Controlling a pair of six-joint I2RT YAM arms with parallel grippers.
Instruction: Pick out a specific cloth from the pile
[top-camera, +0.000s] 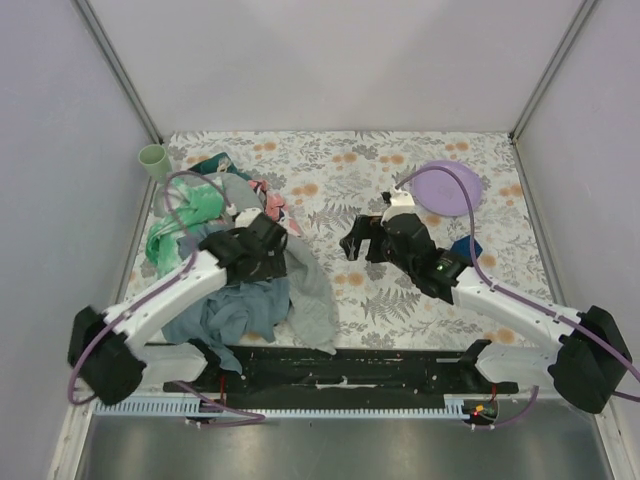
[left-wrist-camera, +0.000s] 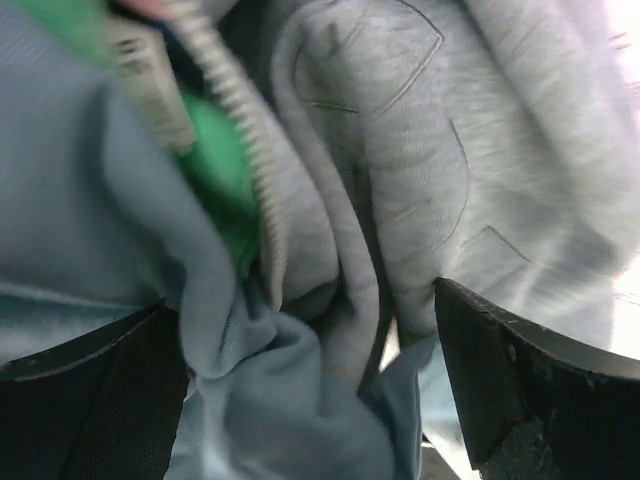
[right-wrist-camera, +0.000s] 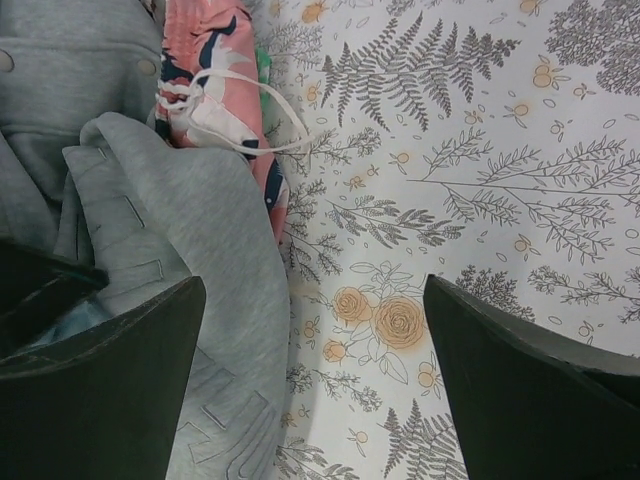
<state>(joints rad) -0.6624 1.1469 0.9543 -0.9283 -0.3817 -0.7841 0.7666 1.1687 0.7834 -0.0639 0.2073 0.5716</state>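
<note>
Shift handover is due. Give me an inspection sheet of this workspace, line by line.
Surface: table with a floral cover.
Job's things: pile of grey, blue-grey, green and pink-patterned cloths on the left side; cannot tell which cloth is wanted.
Clutter: green cup in the far left corner; purple plate at far right.
Grippers: left gripper open, low over the pile's grey folds; right gripper open over bare table at the pile's edge.
Cables: purple cables loop off both arms.
Surroundings: plain walls with metal corner posts.
</note>
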